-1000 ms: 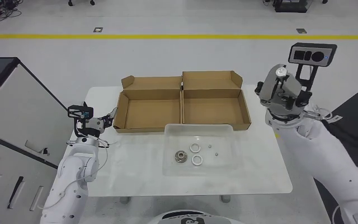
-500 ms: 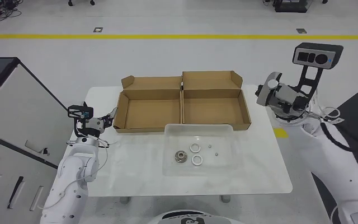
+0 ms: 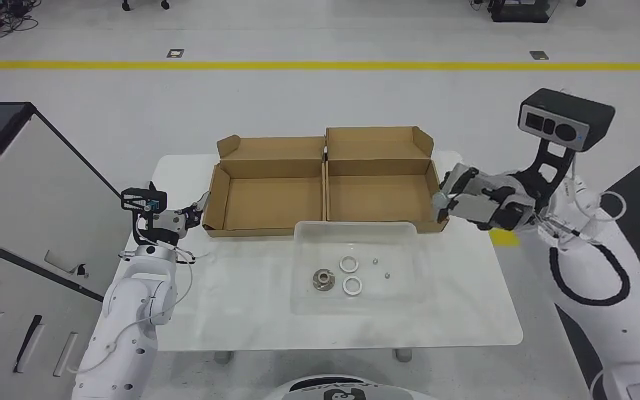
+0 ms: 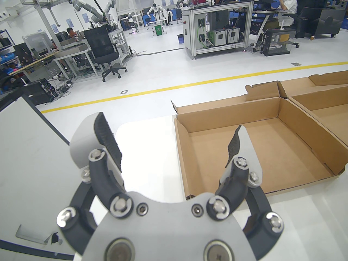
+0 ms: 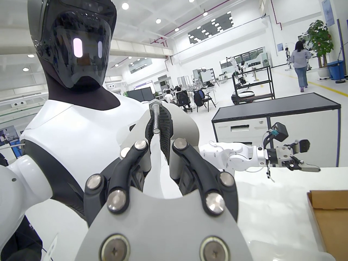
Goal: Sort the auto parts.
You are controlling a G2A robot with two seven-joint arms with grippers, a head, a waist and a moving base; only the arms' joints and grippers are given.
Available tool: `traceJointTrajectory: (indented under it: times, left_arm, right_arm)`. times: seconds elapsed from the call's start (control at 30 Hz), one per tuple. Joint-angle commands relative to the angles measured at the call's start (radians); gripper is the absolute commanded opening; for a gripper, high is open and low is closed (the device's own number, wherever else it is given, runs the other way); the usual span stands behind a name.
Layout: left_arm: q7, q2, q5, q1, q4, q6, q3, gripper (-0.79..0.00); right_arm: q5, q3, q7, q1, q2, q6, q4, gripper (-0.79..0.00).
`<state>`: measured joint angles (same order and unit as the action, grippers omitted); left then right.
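A threaded bolt [image 5: 155,120] is pinched upright between the ribbed pads of the right hand [image 5: 157,112], the fingers drawn narrow around it. In the top view that right hand [image 3: 441,203] hangs at the outer wall of the right cardboard box [image 3: 385,197]. The other parts lie in the clear tray [image 3: 330,240] just in front of the boxes: a metal hub [image 3: 322,279], two white rings [image 3: 350,264] beside it, and a couple of small bits too tiny to identify. The left cardboard box [image 3: 268,202] stands touching the right one, both open-topped. The left hand [image 4: 170,126] is spread wide and holds nothing, at the desk's [image 3: 450,300] left edge beside the left box.
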<state>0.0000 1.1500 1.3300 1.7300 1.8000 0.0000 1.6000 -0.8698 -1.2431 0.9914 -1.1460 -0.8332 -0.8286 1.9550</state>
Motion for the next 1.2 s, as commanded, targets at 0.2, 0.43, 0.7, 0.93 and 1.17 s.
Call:
traceJointTrajectory:
  times: [0.2, 0.43, 0.7, 0.93, 1.17]
  left_arm:
    - [0.0, 0.0, 0.0, 0.0, 0.0, 0.0, 0.0, 0.0]
    - [0.0, 0.0, 0.0, 0.0, 0.0, 0.0, 0.0, 0.0]
    - [0.0, 0.0, 0.0, 0.0, 0.0, 0.0, 0.0, 0.0]
    - [0.0, 0.0, 0.0, 0.0, 0.0, 0.0, 0.0, 0.0]
    - [0.0, 0.0, 0.0, 0.0, 0.0, 0.0, 0.0, 0.0]
  right_arm:
    - [-0.068, 0.005, -0.003, -0.014, -0.012, -0.003, -0.001, -0.785]
    - [-0.191, 0.005, 0.01, -0.02, -0.028, 0.01, -0.01, -0.785]
    - [-0.222, -0.002, 0.038, -0.022, -0.037, 0.037, -0.01, -0.785]
    - [-0.222, -0.002, 0.038, -0.022, -0.037, 0.037, -0.01, -0.785]
    - [-0.222, -0.002, 0.038, -0.022, -0.037, 0.037, -0.01, -0.785]
